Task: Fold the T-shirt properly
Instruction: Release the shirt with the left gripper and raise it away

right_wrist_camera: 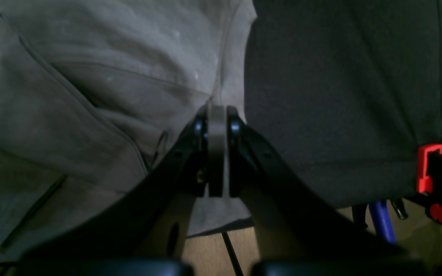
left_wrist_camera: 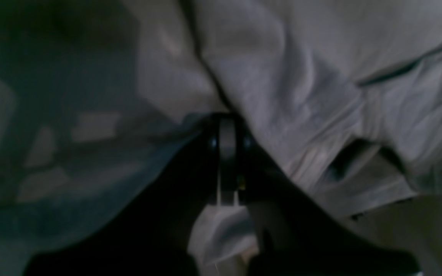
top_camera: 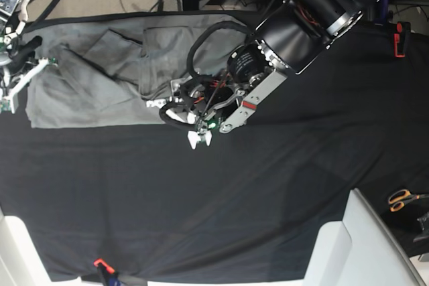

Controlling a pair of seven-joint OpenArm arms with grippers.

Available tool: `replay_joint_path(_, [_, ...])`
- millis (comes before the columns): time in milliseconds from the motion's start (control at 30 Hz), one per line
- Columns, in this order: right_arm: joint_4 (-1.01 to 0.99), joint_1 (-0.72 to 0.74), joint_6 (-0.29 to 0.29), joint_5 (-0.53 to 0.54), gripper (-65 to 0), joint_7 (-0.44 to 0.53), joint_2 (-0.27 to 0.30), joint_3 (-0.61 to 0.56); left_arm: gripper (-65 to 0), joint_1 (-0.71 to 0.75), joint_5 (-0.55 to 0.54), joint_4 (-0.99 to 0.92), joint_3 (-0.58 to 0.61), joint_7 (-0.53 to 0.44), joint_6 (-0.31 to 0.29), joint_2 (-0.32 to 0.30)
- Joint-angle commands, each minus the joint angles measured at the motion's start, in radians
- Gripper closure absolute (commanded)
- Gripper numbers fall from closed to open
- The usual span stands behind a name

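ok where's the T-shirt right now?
In the base view the T-shirt lies crumpled at the upper left of the black table cloth, between the right gripper at its left edge and the left gripper.

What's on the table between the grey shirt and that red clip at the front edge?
Nothing. In the base view, only bare black table cloth stretches from the T-shirt down to the red clip.

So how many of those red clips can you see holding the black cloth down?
2 for sure: one red clip at the cloth's far right edge, one at the near edge, bottom left. Others may be hidden under the arms or outside the picture.
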Motion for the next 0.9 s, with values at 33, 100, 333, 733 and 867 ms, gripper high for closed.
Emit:
replay_joint_path(33, [0.02, 0.01, -0.003, 0.007, -0.8, 0.016, 0.011, 0.003, 0.0, -0.027, -0.006, 0.015, -0.006, -0.009, -0.001, 0.017])
replay_joint_path(100, [0.02, 0.01, -0.003, 0.007, -0.8, 0.016, 0.011, 0.003, 0.0, -0.042, -0.006, 0.015, 0.001, -0.009, -0.001, 0.024])
replay_joint_path(333, [0.015, 0.022, -0.003, 0.007, -0.8, 0.016, 0.011, 0.003, 0.0, -0.079, -0.004, 0.006, 0.003, -0.031, -0.002, 0.046])
replay_joint_path(733, [0.014, 0.037, -0.002, 0.007, -0.8, 0.016, 0.011, 0.003, 0.0, -0.165, -0.004, -0.147, 0.044, -0.215, -0.155, 0.106])
replay_joint_path(867, [0.028, 0.027, 0.004, 0.007, -0.8, 0.016, 0.01, -0.003, 0.0, -0.165, -0.006, -0.043, 0.04, -0.238, -0.155, 0.098])
